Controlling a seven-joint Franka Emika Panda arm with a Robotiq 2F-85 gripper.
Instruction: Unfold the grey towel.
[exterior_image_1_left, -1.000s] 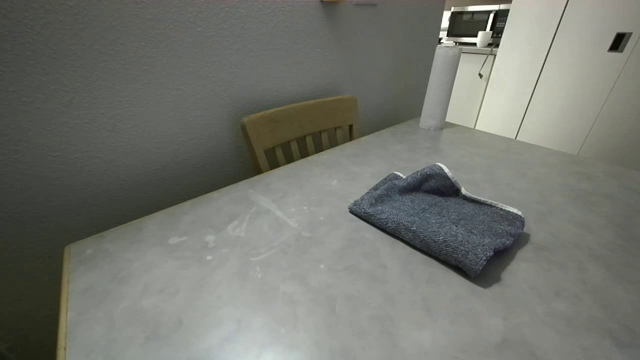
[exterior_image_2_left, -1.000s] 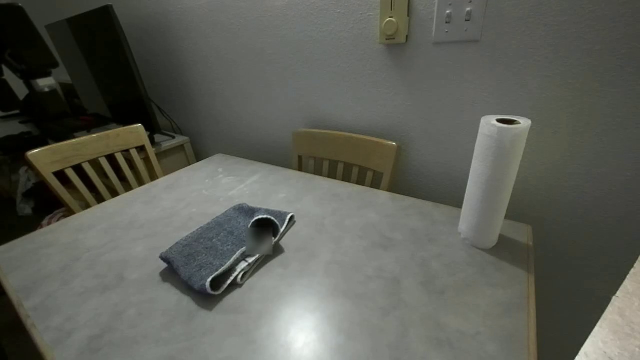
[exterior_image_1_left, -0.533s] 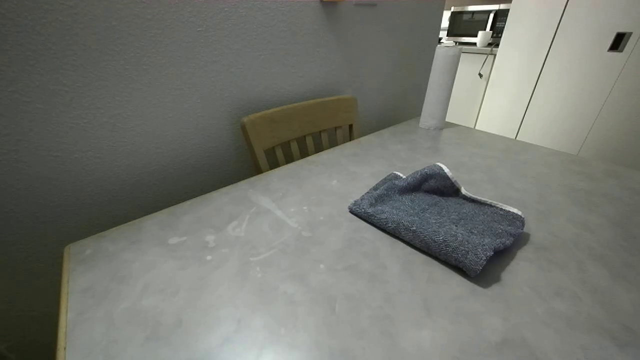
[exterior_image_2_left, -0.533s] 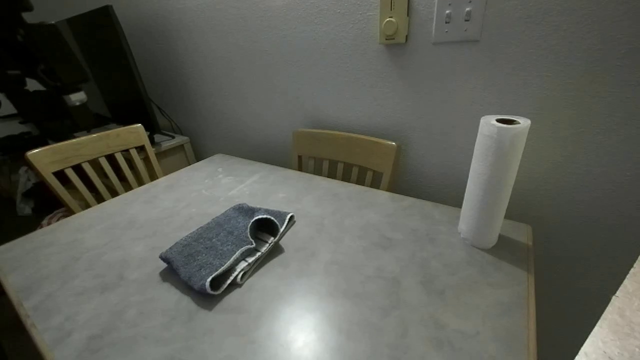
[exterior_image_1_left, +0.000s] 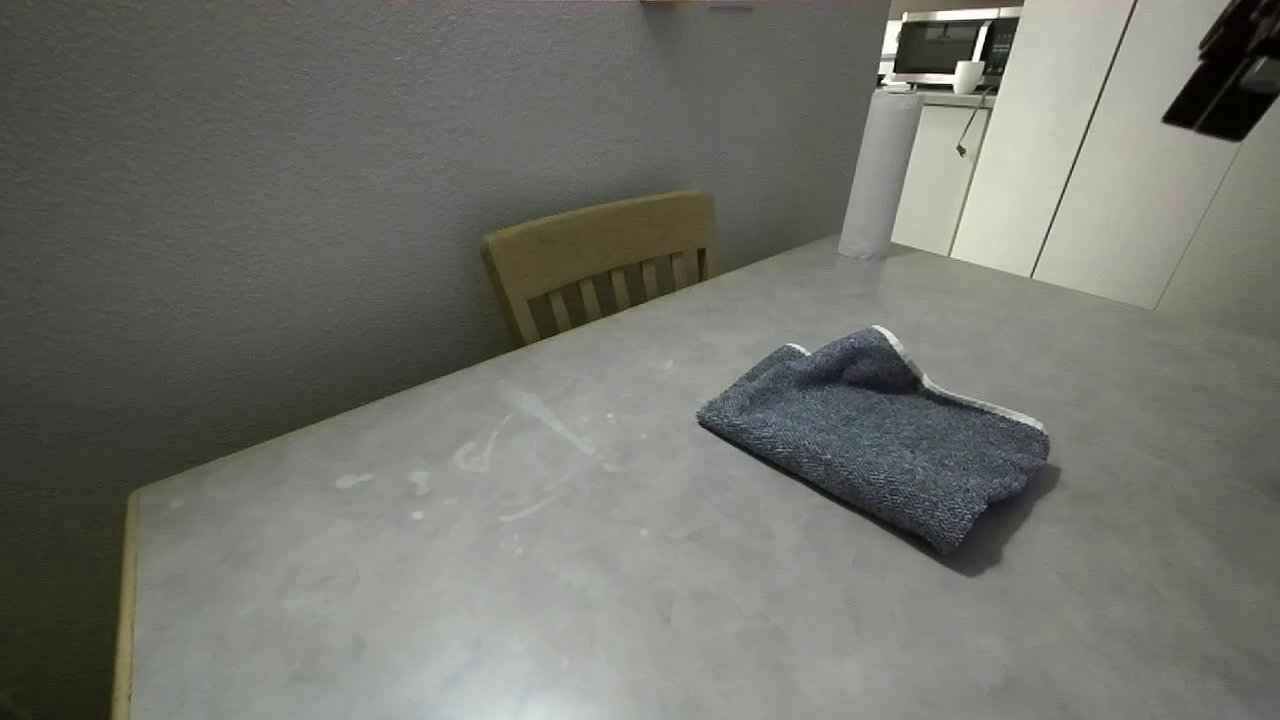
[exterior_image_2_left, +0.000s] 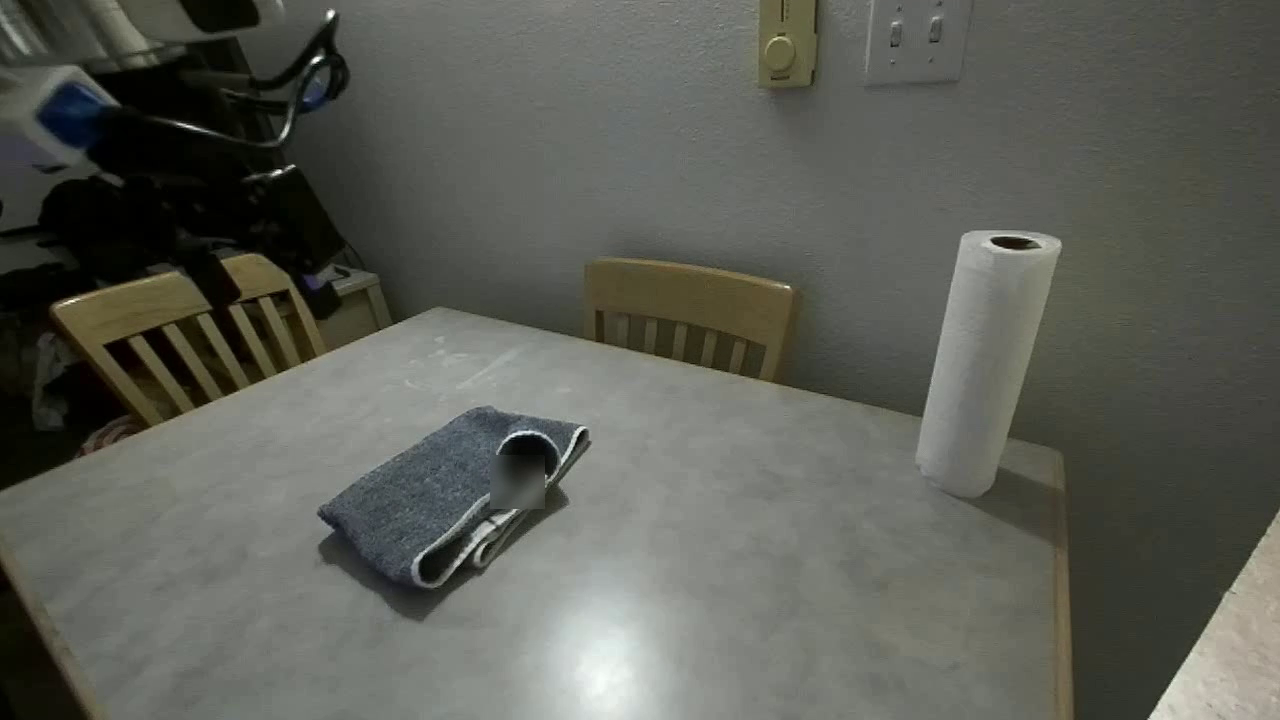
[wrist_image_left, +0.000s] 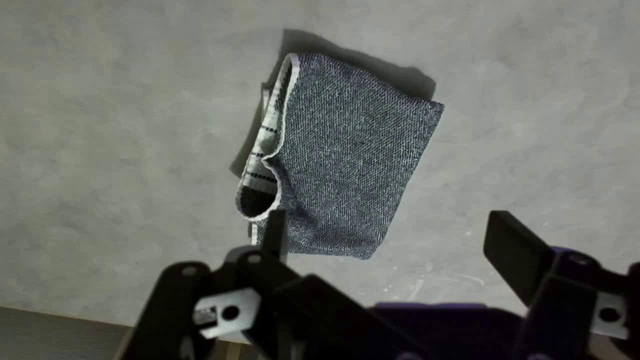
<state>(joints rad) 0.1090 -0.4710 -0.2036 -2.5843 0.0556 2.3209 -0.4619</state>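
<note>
The grey towel (exterior_image_1_left: 880, 440) lies folded on the table, plain blue-grey face up with a pale edge. It shows also in an exterior view (exterior_image_2_left: 420, 500) and in the wrist view (wrist_image_left: 350, 150). One side has open folds with a raised loop, where the striped face shows inside. A blurred patch covers part of this loop in an exterior view. My gripper (wrist_image_left: 387, 220) is open and empty, its fingers wide apart. It is up in the air, apart from the towel, at the top left in an exterior view (exterior_image_2_left: 268, 288). Only a fingertip part (exterior_image_1_left: 1215, 105) shows at the top right in an exterior view.
The grey table (exterior_image_2_left: 750, 560) bears a standing paper towel roll (exterior_image_2_left: 990, 360), also seen in an exterior view (exterior_image_1_left: 882, 175). Wooden chairs stand at the table's edges, one by the wall (exterior_image_2_left: 690, 300) and one at the left (exterior_image_2_left: 170, 300). A wall runs behind the table.
The arm and open gripper have come into view at the top left in an exterior view, and at the top right edge in an exterior view. The towel has not moved.
</note>
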